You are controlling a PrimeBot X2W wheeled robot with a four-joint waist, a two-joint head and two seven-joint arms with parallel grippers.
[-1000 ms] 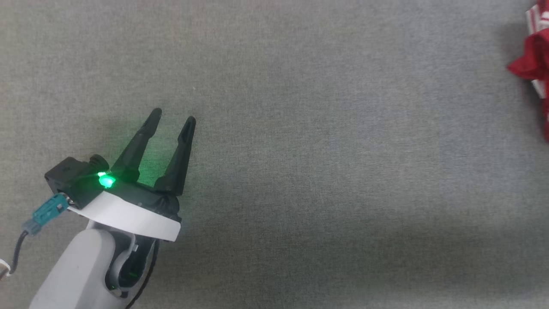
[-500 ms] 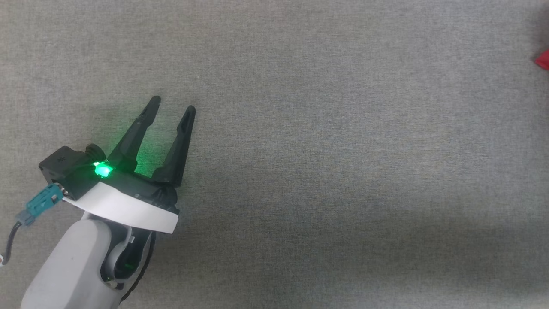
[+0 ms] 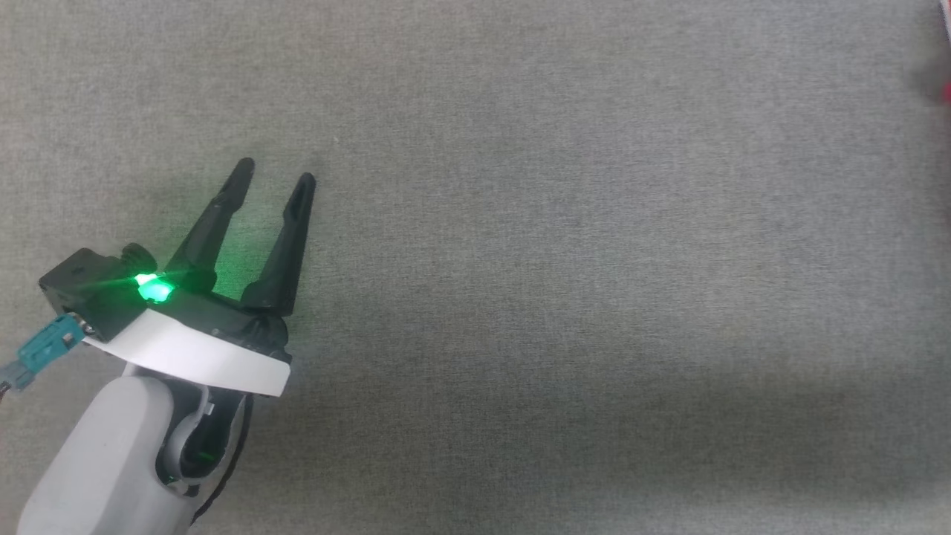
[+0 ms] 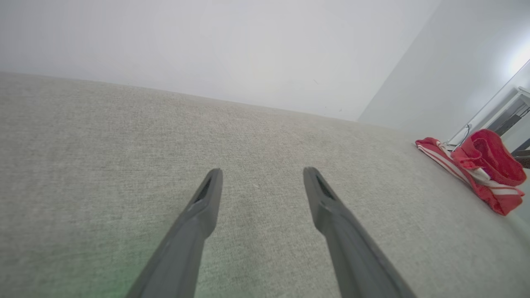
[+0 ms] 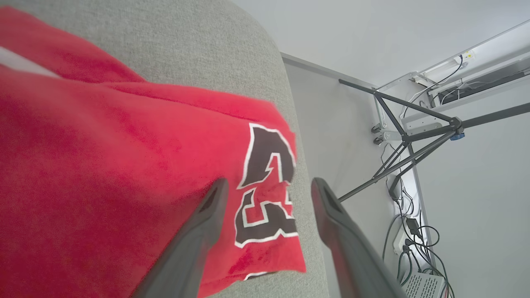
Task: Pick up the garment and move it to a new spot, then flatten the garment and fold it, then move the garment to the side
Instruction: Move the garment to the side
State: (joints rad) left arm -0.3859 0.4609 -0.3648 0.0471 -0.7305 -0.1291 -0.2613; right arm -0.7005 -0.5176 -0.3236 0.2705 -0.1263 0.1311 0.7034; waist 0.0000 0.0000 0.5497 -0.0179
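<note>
A red shirt (image 5: 103,165) with a dark, white-edged 23 is seen at right; the right hand (image 5: 268,184) and left hand (image 3: 274,173) are spread.

A grey fabric surface (image 3: 565,223) meets plain white walls (image 4: 207,41), with a black tripod (image 5: 414,140) and cables (image 5: 408,231) beside it.

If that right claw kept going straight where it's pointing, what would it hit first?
Likely the garment, at its dark number between the right claw's fingers; depth is unclear.
</note>
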